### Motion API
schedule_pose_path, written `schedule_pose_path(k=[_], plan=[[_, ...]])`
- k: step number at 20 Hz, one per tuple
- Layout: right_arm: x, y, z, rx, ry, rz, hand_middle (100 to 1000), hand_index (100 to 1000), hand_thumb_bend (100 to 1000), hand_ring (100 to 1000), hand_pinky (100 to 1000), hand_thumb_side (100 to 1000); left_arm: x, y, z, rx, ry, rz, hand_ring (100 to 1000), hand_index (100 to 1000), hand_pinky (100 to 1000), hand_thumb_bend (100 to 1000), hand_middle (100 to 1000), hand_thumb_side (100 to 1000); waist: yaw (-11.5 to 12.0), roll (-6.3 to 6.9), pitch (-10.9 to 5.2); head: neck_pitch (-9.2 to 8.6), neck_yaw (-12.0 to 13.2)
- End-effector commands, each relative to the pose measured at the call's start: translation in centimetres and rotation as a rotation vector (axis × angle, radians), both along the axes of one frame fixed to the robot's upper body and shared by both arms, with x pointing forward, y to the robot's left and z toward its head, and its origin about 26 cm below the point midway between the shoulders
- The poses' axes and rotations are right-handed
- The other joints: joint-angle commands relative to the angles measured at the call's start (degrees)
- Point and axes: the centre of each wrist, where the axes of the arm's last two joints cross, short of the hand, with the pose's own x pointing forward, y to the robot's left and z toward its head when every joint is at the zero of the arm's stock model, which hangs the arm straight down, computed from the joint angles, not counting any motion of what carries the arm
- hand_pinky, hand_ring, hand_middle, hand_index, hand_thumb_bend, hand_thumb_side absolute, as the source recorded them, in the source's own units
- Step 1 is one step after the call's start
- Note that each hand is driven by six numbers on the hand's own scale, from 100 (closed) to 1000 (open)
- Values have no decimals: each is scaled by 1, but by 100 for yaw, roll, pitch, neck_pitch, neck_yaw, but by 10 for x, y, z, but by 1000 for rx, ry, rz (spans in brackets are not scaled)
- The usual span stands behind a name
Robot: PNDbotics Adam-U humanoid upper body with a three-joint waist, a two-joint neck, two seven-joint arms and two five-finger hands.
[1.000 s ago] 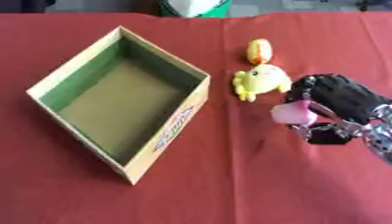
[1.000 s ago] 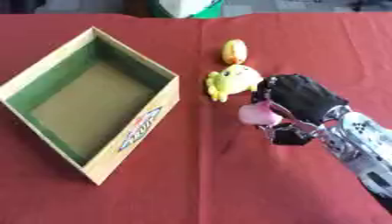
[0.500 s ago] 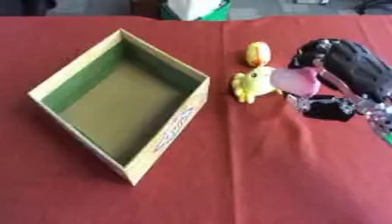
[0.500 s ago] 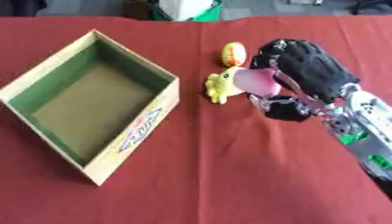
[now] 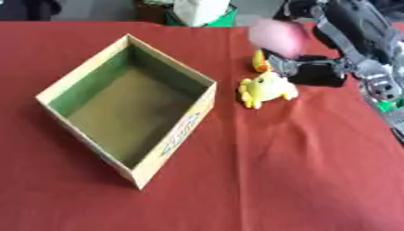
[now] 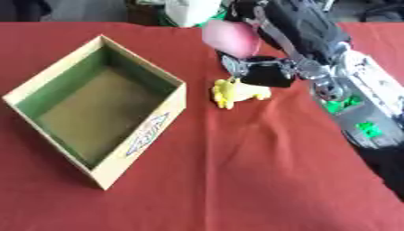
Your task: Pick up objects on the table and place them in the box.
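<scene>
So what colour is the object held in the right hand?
Pink object, in the right hand; clearest in the right eye view.

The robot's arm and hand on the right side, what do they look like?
The right hand is bulky and black, with glossy dark casing. Behind it the forearm turns silver-grey, with exposed metal joints near the wrist and small green patches on its side. The left hand shows in neither view.

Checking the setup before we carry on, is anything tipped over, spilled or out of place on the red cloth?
Nothing stands out. The open cardboard box sits upright and empty; the yellow plush toy lies beside it. The right hand holds a pink rounded object above the cloth.
</scene>
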Motion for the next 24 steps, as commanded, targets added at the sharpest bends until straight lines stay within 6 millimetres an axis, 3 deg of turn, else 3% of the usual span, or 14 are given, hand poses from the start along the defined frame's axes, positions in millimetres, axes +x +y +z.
schedule_pose_path(k=[1, 5, 13, 24], plan=[[-5, 18, 14, 14, 15, 74, 378, 475, 100, 584, 521, 214, -2, 0, 5, 9, -17, -17, 594, 773, 731, 100, 663, 929, 47, -2, -135, 40, -89], [-2, 41, 30, 52, 49, 145, 375, 472, 100, 582, 523, 218, -3, -2, 4, 9, -12, -29, 594, 773, 731, 100, 663, 929, 163, -11, -167, 77, -211], [23, 95, 50, 50, 86, 215, 373, 470, 100, 580, 525, 226, -2, -3, 5, -7, -17, -38, 587, 779, 724, 100, 660, 928, 299, -29, -158, 40, -346], [70, 141, 7, -147, 233, 167, 374, 469, 100, 588, 530, 240, 1, -9, 13, -38, -91, -53, 577, 770, 709, 100, 653, 918, 497, -62, -65, 25, -623]])
